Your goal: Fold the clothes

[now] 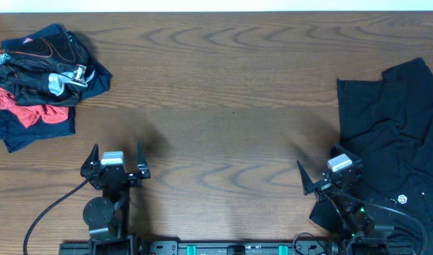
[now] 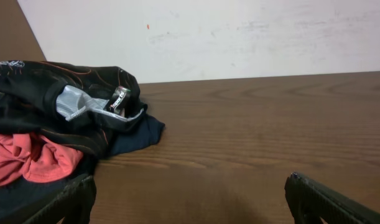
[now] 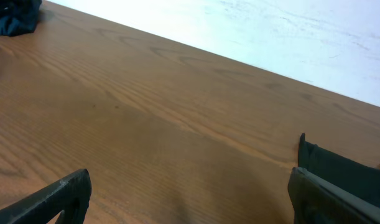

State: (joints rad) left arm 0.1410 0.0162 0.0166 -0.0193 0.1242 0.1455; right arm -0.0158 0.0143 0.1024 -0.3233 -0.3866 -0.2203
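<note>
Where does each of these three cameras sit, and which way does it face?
Overhead: above the table, looking straight down; left claw and right claw, both open, pile of clothes far left, black T-shirt right.
Left wrist: on the left arm, facing the wall; own fingers bottom corners, pile left.
Right wrist: on the right arm, facing the wall; own fingers bottom corners, T-shirt edge right.
Shared: the pile, in overhead and left wrist.

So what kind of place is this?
Likely a robotics lab bench: two robot arms mounted at a wooden table, a plain white wall behind, a heap of garments and a black T-shirt.
</note>
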